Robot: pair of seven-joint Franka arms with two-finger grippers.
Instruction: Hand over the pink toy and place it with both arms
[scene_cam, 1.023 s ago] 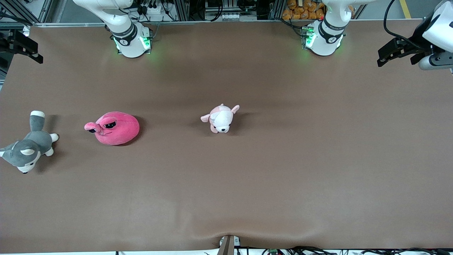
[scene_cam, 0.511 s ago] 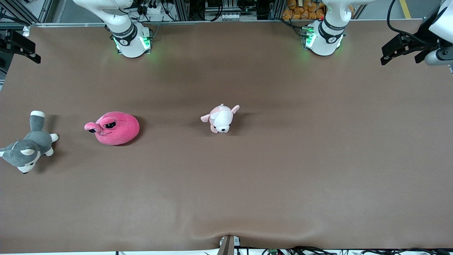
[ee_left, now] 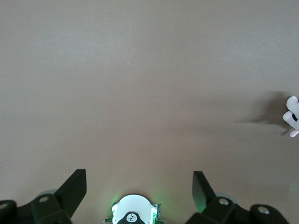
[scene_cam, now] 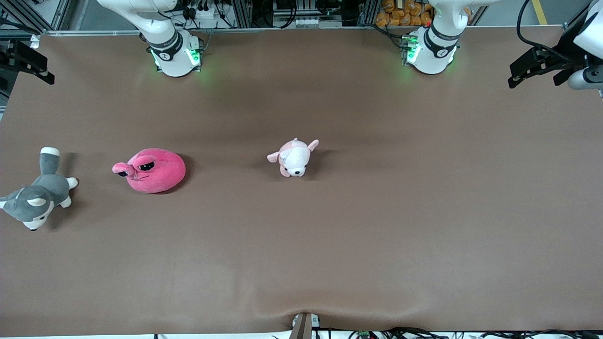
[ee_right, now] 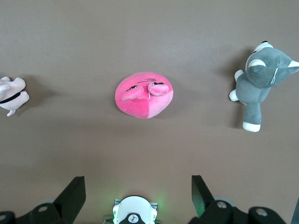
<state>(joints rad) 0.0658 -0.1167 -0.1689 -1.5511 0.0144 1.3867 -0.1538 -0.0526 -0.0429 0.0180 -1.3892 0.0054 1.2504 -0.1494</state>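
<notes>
The pink toy point(scene_cam: 151, 170), a hot-pink round plush with two dark half-lidded eyes, lies on the brown table toward the right arm's end. In the right wrist view the pink toy point(ee_right: 145, 95) sits far below the open, empty right gripper point(ee_right: 138, 179). In the front view the right gripper point(scene_cam: 28, 66) hangs high over the table's corner at the right arm's end. The left gripper point(scene_cam: 534, 75) hangs high over the left arm's end of the table, open and empty point(ee_left: 138, 173), over bare cloth.
A grey-and-white husky plush point(scene_cam: 37, 195) lies beside the pink toy at the table's right-arm end edge. A pale pink-and-white puppy plush point(scene_cam: 293, 157) lies mid-table and also shows at the edge of the left wrist view point(ee_left: 293, 116). The arm bases point(scene_cam: 174, 54) point(scene_cam: 431, 49) stand along the table's edge farthest from the front camera.
The left gripper has drifted a little outward toward the left arm's end of the table. The right gripper shifted slightly. The toys have not moved.
</notes>
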